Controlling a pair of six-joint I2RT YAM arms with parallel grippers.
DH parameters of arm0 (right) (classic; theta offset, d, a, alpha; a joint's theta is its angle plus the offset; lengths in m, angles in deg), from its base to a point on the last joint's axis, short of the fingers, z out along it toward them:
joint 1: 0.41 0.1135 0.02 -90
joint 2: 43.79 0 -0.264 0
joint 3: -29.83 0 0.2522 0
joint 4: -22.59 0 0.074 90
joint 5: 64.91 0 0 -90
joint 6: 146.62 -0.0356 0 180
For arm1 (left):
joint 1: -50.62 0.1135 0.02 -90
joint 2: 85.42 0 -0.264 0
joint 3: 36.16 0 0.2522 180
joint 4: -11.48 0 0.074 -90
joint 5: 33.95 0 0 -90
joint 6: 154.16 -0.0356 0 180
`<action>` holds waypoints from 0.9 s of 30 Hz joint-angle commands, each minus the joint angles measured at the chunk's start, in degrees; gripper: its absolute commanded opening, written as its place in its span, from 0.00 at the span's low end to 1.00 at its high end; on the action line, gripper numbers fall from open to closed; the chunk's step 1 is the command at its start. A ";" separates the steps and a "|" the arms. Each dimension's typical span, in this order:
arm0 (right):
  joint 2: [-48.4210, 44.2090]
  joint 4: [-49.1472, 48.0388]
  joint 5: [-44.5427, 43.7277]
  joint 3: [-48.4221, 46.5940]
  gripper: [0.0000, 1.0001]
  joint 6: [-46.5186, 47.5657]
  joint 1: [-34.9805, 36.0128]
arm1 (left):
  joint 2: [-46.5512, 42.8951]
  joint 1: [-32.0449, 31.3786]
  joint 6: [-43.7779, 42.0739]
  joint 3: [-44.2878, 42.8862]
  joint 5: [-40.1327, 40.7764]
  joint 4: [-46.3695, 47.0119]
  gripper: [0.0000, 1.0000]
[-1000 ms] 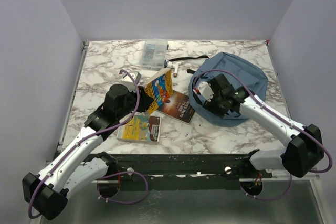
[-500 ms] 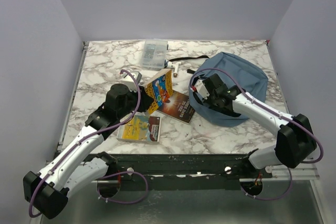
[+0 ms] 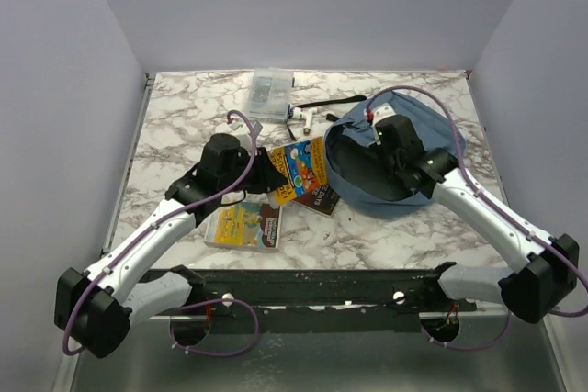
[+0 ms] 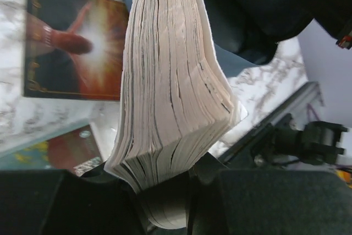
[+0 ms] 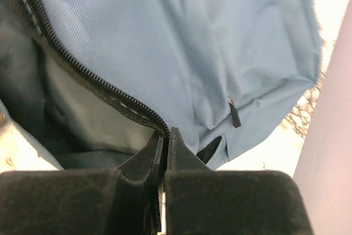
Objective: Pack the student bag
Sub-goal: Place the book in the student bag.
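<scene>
The student bag (image 3: 432, 130) lies at the right of the table, dusty-blue, its mouth held up and gaping dark. My right gripper (image 3: 378, 132) is shut on the bag's upper zip edge; in the right wrist view my gripper (image 5: 166, 136) pinches the black zip with blue bag fabric (image 5: 192, 42) beyond. My left gripper (image 3: 267, 173) is shut on a thick, colourful book (image 3: 304, 166) held just left of the bag's mouth. The left wrist view shows the book's page edges (image 4: 170, 81) rising from my left gripper (image 4: 165, 202) towards the dark bag opening (image 4: 258, 15).
A dark book (image 3: 322, 197) lies flat under the held one, seen also in the left wrist view as a dark book (image 4: 71, 42). A yellow-and-red book (image 3: 243, 224) lies near the front edge. A clear plastic box (image 3: 269, 94), a small white item (image 3: 308, 117) and a black strap (image 3: 326, 103) sit at the back.
My right gripper closed on the bag's zip edge and lifted it, opening the mouth wide. The left arm carried the colourful book rightwards towards the bag and tilted it flatter.
</scene>
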 commanded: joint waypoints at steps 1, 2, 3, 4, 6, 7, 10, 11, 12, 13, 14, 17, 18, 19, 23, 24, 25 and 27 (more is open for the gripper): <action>-4.90 -4.85 -14.61 -0.54 0.01 -12.68 -0.66 | 3.12 0.51 12.80 -3.05 -12.96 4.77 0.00; -4.44 -3.93 -18.08 -1.66 0.01 -15.81 -0.84 | 3.84 0.51 15.68 -2.81 -14.41 5.47 0.00; -3.46 -1.72 -19.69 -3.71 0.01 -19.54 -0.93 | 4.62 0.51 18.24 -2.43 -15.90 6.51 0.00; -2.55 0.29 -20.27 -6.01 0.01 -21.69 -0.98 | 5.28 0.51 21.91 -1.88 -16.76 7.11 0.00; -1.95 1.75 -19.73 -8.29 0.01 -24.26 -1.00 | 6.31 0.51 28.82 -0.09 -18.78 10.17 0.00; -2.39 0.76 -19.09 -8.51 0.01 -24.59 -0.98 | 6.78 0.31 32.05 1.04 -19.66 12.94 0.00; -4.38 -3.11 -18.37 -8.23 0.01 -22.99 -1.03 | 7.95 -0.42 42.90 4.74 -19.53 20.94 0.00; -4.59 -3.32 -18.38 -8.58 0.01 -22.74 -0.98 | 8.44 -0.88 45.55 5.05 -18.64 22.01 0.00; -4.85 -3.29 -18.30 -9.19 0.01 -22.72 -1.00 | 9.20 -1.57 47.34 4.86 -17.21 22.41 0.00; -5.08 -3.22 -18.05 -9.60 0.01 -22.81 -0.98 | 10.05 -2.16 49.35 4.39 -16.00 22.86 0.00; -5.69 -3.79 -17.78 -9.73 0.01 -22.96 -1.01 | 11.36 -2.96 50.44 3.48 -14.75 23.86 0.00; -8.57 -7.50 -15.79 -8.41 0.01 -22.66 -0.98 | 15.48 -5.56 53.86 -0.17 -11.81 25.79 0.00; -9.00 -7.60 -15.17 -8.59 0.01 -23.16 -0.98 | 17.09 -6.57 55.42 -1.25 -11.04 27.38 0.00; -9.17 -7.23 -14.86 -9.11 0.01 -23.77 -0.99 | 18.38 -7.46 56.63 -2.13 -9.94 28.68 0.00; -10.07 -6.05 -13.83 -10.03 0.00 -25.19 -0.98 | 23.98 -10.94 60.40 -6.26 -6.95 30.38 0.00; -10.23 -5.81 -13.82 -10.18 0.00 -25.32 -1.02 | 24.61 -11.35 61.27 -6.67 -6.00 30.71 0.00; -10.40 -5.41 -13.75 -10.39 0.01 -25.34 -1.02 | 25.02 -11.98 61.83 -6.93 -4.68 30.81 0.00; -10.82 -4.96 -13.30 -10.57 0.01 -25.07 -0.99 | 25.03 -12.59 63.62 -6.91 -2.25 30.91 0.00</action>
